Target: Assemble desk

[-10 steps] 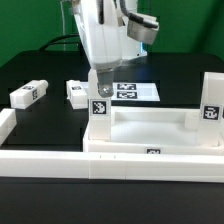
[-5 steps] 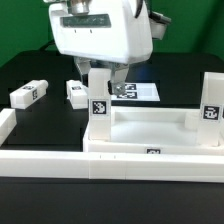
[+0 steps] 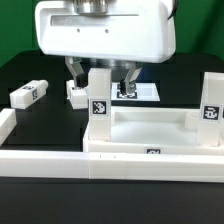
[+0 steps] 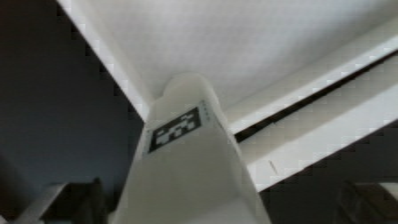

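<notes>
The white desk top (image 3: 150, 128) lies with its rim up against the front rail. A square white tagged leg (image 3: 100, 100) stands upright at the top's corner on the exterior view's left. A second leg (image 3: 211, 100) stands at the corner on the right. My gripper (image 3: 102, 75) hangs open over the first leg, one finger on each side and apart from it. In the wrist view the same leg (image 4: 178, 140) rises between the dark fingers (image 4: 71, 200) of my gripper (image 4: 217, 203), with the desk top (image 4: 285, 50) behind it.
Two loose tagged legs (image 3: 30, 93) (image 3: 76, 92) lie on the black table at the exterior view's left. The marker board (image 3: 140, 92) lies behind the desk top. White border rails run along the front (image 3: 50, 160) and the left (image 3: 6, 125).
The hand has turned about the standing leg, so its broad face now fills the top of the exterior view. The leg and desk top have not moved.
</notes>
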`<state>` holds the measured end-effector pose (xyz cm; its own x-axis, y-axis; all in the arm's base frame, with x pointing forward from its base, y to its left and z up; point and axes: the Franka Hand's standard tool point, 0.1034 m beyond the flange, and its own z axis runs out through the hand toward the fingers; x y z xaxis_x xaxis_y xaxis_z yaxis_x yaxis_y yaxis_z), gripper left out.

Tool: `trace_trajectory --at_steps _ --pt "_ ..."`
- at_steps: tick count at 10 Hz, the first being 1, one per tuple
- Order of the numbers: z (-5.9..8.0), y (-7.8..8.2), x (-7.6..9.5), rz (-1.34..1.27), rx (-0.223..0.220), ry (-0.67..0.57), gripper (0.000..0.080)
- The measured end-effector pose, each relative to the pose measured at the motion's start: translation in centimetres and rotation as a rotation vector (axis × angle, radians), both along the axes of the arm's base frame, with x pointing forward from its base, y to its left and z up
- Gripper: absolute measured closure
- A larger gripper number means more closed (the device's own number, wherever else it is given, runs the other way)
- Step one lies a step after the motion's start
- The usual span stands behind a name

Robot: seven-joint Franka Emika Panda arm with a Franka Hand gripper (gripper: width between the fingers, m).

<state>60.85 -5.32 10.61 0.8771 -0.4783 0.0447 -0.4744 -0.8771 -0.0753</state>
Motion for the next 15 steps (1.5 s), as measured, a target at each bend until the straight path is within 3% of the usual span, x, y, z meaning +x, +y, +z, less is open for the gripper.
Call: trace_trajectory --at_steps 7,8,9,10,15 --pt "-0.15 -0.97 -0.06 0.485 -0.076 -0.018 0.0160" --pt "-0.15 -0.89 -0.05 0.483 -0.075 -0.018 0.0329" --pt "-0.15 -0.91 -0.05 0.483 -0.075 -0.018 0.0329" --pt "-0.15 -0.91 -0.05 0.483 -0.075 -0.019 0.0513" --pt "-0.16 -0.86 -0.04 0.306 -0.059 -0.015 0.0511"
